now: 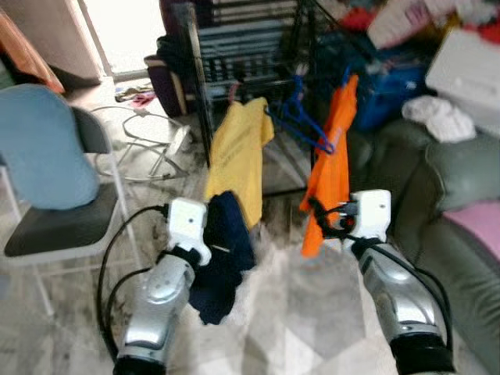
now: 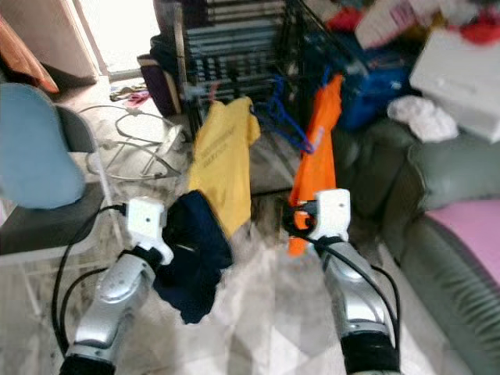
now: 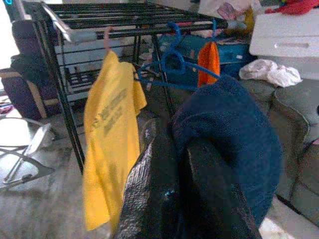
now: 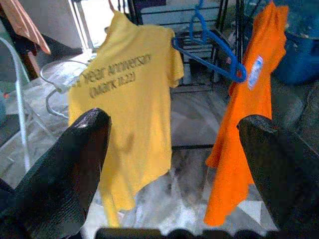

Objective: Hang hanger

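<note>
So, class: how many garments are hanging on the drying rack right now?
2: a yellow shirt toward the rack's left, and an orange shirt to its right, with an empty blue hanger between them. More could be hidden behind.

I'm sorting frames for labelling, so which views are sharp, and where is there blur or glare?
Right wrist view: sharpest, print on the yellow T-shirt nearly legible. Left wrist view: black drying rack clear, close gripper fingers and dark blue garment soft. Both eye views: soft, the doorway blown out white.
</note>
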Available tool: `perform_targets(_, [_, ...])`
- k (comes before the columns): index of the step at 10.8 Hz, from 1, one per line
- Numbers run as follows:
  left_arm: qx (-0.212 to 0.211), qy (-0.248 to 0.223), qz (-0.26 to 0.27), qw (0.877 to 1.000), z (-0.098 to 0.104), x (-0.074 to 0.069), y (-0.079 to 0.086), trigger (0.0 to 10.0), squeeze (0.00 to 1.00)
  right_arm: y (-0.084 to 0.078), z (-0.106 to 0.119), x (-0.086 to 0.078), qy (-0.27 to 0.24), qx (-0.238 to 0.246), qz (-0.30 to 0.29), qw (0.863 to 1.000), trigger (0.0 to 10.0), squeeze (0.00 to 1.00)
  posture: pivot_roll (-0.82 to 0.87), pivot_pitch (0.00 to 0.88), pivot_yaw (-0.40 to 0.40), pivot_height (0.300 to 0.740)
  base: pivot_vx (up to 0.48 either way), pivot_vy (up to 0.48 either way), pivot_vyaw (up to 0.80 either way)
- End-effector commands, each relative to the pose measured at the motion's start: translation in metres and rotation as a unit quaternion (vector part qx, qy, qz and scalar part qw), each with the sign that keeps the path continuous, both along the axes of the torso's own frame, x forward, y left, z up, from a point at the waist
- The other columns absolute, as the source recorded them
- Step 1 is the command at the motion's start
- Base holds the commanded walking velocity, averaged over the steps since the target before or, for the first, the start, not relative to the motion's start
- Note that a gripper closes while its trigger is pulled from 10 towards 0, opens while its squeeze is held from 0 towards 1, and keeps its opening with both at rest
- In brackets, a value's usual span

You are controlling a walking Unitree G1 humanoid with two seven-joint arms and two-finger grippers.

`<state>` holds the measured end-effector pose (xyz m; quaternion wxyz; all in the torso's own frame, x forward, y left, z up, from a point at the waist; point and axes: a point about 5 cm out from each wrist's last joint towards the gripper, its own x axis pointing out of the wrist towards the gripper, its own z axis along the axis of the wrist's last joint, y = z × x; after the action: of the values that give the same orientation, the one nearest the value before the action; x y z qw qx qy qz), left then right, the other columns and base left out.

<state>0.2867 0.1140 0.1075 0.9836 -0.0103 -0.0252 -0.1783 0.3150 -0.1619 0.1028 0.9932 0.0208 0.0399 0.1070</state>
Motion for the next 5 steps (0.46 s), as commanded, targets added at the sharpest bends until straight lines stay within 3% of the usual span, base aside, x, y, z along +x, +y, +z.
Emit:
perform_targets(1, [-0.006, -0.023, 0.000, 1.000, 0.0102, 0.0013, 0.0007, 10.0, 0.00, 0.0016, 0.0073, 0.0024, -0.012, 0.002, 0.001, 1.000, 10.0, 0.00, -0.13, 0.000, 0.066, 0.740, 0.000, 0.000, -0.48])
perform_targets(5, [-0.005, -0.023, -0.004, 1.000, 0.0096, 0.0008, -0.0015, 10.0, 0.00, 0.0012, 0.0080, 0.0024, -0.013, 0.002, 0.001, 1.000, 10.0, 0.00, -0.14, 0.000, 0.065, 0.740, 0.325, 0.000, -0.46])
